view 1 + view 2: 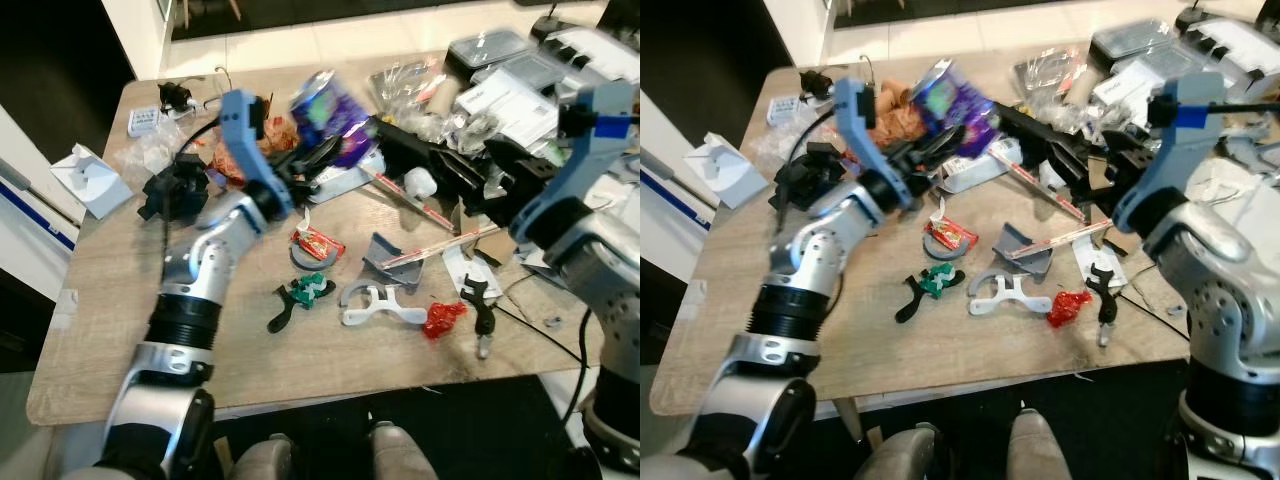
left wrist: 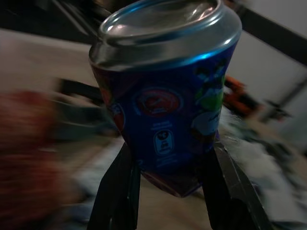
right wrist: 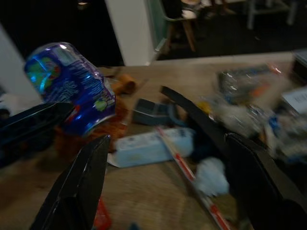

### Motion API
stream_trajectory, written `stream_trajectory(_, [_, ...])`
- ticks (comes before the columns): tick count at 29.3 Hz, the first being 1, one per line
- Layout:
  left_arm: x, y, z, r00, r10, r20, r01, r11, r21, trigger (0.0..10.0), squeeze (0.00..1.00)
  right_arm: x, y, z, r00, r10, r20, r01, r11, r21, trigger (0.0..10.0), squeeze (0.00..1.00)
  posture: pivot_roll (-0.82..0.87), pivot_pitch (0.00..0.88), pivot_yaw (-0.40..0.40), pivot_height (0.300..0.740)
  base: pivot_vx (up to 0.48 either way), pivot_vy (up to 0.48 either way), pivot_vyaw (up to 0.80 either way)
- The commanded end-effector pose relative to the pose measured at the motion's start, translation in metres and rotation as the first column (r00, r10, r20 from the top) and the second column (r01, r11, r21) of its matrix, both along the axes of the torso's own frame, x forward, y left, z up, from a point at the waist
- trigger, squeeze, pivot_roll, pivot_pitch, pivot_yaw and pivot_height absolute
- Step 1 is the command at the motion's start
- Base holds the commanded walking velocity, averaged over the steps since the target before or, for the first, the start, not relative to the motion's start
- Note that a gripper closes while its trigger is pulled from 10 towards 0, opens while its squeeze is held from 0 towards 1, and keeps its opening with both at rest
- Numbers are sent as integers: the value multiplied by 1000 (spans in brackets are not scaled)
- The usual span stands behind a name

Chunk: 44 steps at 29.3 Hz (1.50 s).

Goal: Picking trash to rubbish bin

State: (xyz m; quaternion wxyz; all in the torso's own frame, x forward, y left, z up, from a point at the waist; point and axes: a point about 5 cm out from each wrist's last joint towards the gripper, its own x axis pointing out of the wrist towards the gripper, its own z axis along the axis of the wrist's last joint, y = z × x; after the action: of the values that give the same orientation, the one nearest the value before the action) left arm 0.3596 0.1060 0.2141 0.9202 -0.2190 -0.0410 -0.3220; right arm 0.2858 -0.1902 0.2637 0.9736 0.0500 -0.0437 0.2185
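Because the left gripper (image 2: 168, 201) pinches the crushed blue can (image 2: 165, 91) only by its lower end above the cluttered tabletop (image 1: 110, 340), it may slip out; the right gripper (image 3: 168, 182) hangs open nearby.

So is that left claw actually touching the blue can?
Touching. In the left wrist view both black fingers press against the sides of the crushed blue can, pinching it; the eye views show the left gripper holding it above the table.

home dining area, cluttered wooden table (image 1: 120, 330), tiled floor (image 1: 330, 40), chair legs (image 3: 184, 36) beyond
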Motion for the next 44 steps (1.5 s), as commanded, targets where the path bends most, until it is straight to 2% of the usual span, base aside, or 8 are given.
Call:
stream_trajectory(1, [1, 15, -6, 997, 80, 3, -80, 996, 41, 10000, 0, 2, 4, -6, 999, 32, -10, -32, 999, -7, 10000, 0, -202, 1, 23, 740, 0, 0, 0])
stream_trajectory(8, [8, 55, -4, 961, 267, 73, -275, 950, 146, 10000, 0, 9, 18, -38, 989, 117, -87, -122, 991, -47, 10000, 0, -170, 0, 27, 740, 0, 0, 0])
stream_trajectory(12, [9, 64, 2, 945, 309, 104, -322, 935, 147, 10000, 0, 10, 23, -46, 987, 124, -102, -130, 990, -58, 10000, 0, -151, 0, 15, 740, 0, 0, 0])
stream_trajectory(19, [11, 61, -4, 925, 351, 147, -374, 911, 175, 10000, 0, 17, 29, -57, 991, 108, -81, -115, 990, -78, 10000, 0, -143, 0, 0, 740, 0, 0, 0])
stream_trajectory(25, [-11, 45, -43, 923, 340, 182, -381, 874, 302, 10000, 0, 30, 41, -82, 996, 46, -79, -52, 996, -70, 10000, 0, -89, 0, -35, 740, 0, 0, 0])
stream_trajectory(29, [-21, 39, -58, 912, 373, 172, -410, 856, 314, 10000, 0, 36, 39, -90, 998, 12, -57, -15, 999, -47, 10000, 0, -58, 0, -29, 740, 0, 0, 0])
stream_trajectory(35, [-35, 45, -68, 884, 415, 214, -465, 819, 336, 10000, 0, 24, 40, -98, 997, 76, 18, -76, 997, -6, 10000, 0, -33, 0, -35, 740, 0, 0, 0])
stream_trajectory(44, [-26, 49, -67, 869, 455, 195, -494, 818, 294, 10000, 0, 34, 43, -106, 998, 63, 26, -63, 998, 20, 10000, 0, -37, 0, -17, 740, 0, 0, 0])
